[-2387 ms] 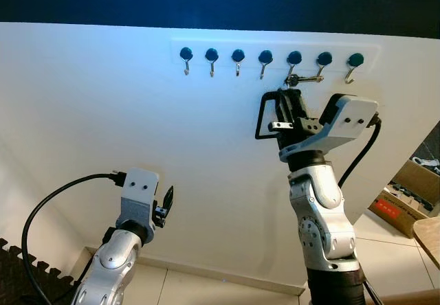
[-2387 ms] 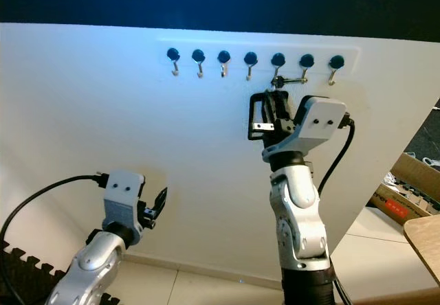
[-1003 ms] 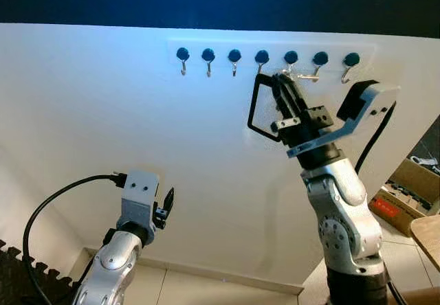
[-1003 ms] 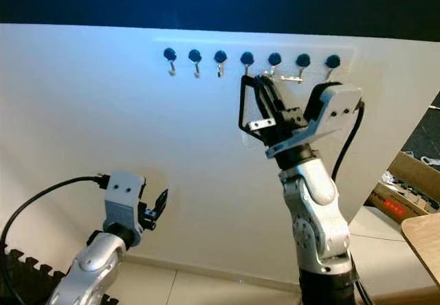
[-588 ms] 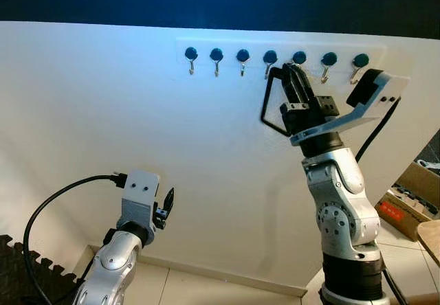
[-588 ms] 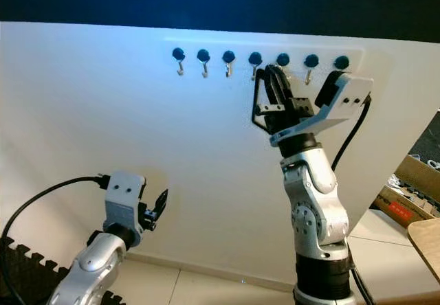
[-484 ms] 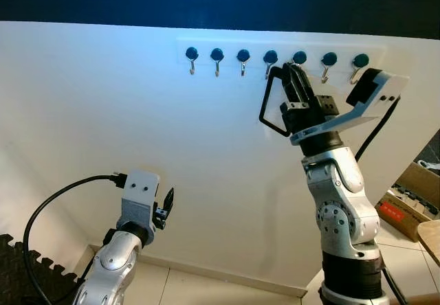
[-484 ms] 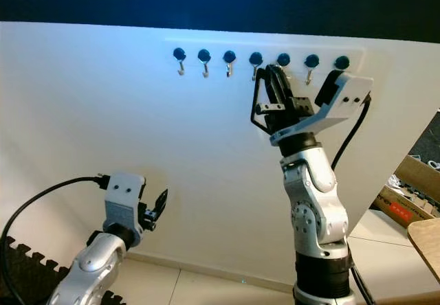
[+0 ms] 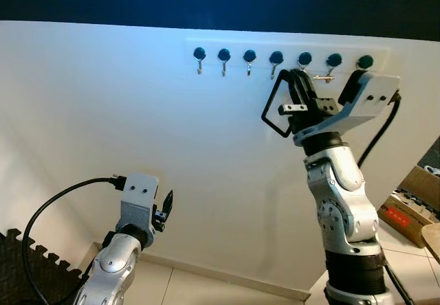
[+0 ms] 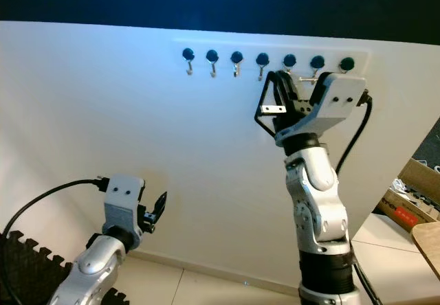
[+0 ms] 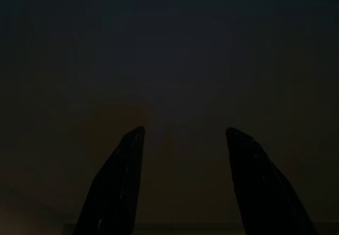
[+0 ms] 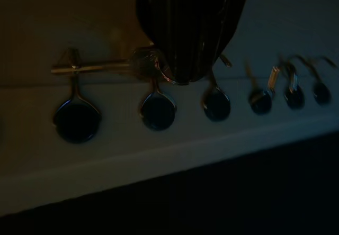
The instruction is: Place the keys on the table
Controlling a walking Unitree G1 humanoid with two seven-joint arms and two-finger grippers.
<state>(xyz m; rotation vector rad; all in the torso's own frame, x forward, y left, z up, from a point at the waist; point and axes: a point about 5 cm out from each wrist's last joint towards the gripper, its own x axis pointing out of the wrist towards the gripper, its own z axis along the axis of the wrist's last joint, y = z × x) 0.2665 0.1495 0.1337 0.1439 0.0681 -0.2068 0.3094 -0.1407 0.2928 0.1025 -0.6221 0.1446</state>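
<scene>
Up near the top right of the head-camera frame, my right claw (image 9: pixel 294 80) is raised against the white wall (image 9: pixel 103 133), its tip right under the row of dark-knobbed hooks (image 9: pixel 276 58). The keys (image 9: pixel 323 78) are up there too, lying crosswise just below the hooks between the fifth and sixth knobs, right beside my fingers. From the right wrist camera it's pretty dim, but I can see my two black fingers (image 12: pixel 190 28) pressed together with no gap, and their tip sits over the ring end of the keys (image 12: pixel 143 64), with a thin shaft sticking out sideways toward the next hook. Looks like I've got the ring pinched, though it's dark enough that I wouldn't swear the keys are off the hook. A black loop of strap or wire hangs off the claw body toward the middle of the frame.

My left claw (image 9: pixel 167 203) is down in the lower left, arm idle close to the wall, black cable (image 9: pixel 48 209) looping off its wrist. Its wrist view is almost black, but the two fingers (image 11: pixel 119 187) show as separate dark shapes with a clear gap, so it's spread and holding nothing.

Lower right corner has a cardboard box (image 9: pixel 412 205) on the tiled floor (image 9: pixel 179 288), plus a bit of dark foam mat (image 9: pixel 27 267) at far lower left.
</scene>
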